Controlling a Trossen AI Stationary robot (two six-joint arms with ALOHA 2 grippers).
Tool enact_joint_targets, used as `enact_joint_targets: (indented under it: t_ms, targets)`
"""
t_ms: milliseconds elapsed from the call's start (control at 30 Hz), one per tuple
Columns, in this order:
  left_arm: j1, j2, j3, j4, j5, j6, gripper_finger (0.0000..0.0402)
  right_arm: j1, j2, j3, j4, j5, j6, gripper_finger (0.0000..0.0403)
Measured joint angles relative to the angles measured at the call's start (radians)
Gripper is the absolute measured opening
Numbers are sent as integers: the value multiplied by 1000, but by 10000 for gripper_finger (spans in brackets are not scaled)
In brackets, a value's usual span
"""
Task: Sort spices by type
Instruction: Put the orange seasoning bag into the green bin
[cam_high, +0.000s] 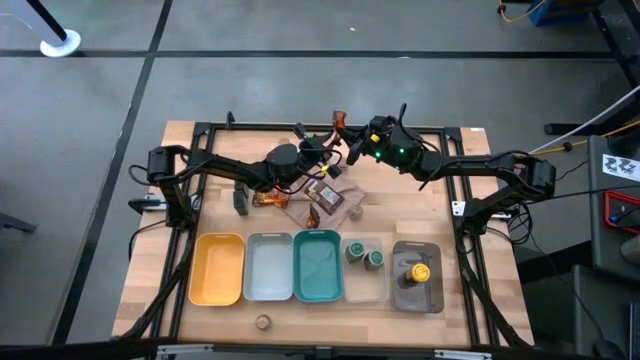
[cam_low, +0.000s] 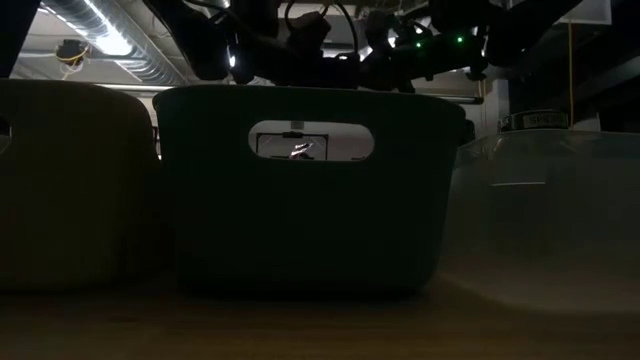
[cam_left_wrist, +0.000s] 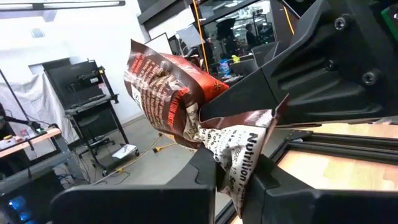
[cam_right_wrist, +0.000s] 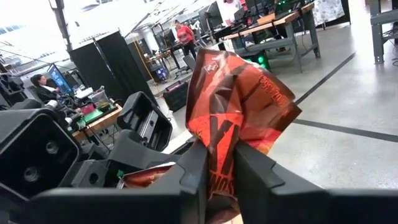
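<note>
Meanwhile, I see both pincers, left (cam_left_wrist: 239, 177) and right (cam_right_wrist: 221, 171), pinching one orange-brown packet (cam_high: 338, 122) aloft at twelve o'clock. Three jars sit sorted; more packets (cam_high: 325, 197) wait on the tabletop (cam_high: 480, 300), so much remains.

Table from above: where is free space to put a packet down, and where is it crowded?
Free: the yellow tray, grey tray and teal tray hold nothing visible, and bare wood lies left of the yellow tray. Crowded: the cloth with packets, under both grippers, and the clear tray holding jars.
</note>
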Motion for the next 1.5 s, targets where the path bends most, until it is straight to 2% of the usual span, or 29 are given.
enact_joint_targets:
  t_ms: [300, 367, 567, 800, 900, 1100, 1233, 1333, 1500]
  targets:
    - [-3, -5, 0, -23, 5, 10, 11, 0, 2, -1, -2, -6, -2, 142]
    - [-6, -13, 0, -54, 5, -1, 10, -3, 1, -1, -3, -7, -45, 162]
    - [-47, -94, 4, -244, 7, -87, 9, -23, -58, -3, -69, -38, -225, 199]
    - [-124, -262, 3, -560, 29, -264, 9, -25, -165, -2, -228, -24, -313, 206]
    - [-155, -349, 3, -701, 111, -403, 9, -27, -204, -2, -311, -25, -351, 206]
    - [-196, -507, 3, -905, 416, -787, 10, -25, -245, -2, -440, -7, -411, 207]
    - [-217, -562, 3, -1033, 595, -1043, 10, -25, -244, -2, -503, -7, -414, 207]
    - [-245, -566, 3, -1122, 662, -1212, 16, -25, -242, -2, -549, -8, -413, 207]
    - [-306, -522, 1, -1287, 687, -1412, 13, -25, -242, -2, -577, -8, -413, 207]
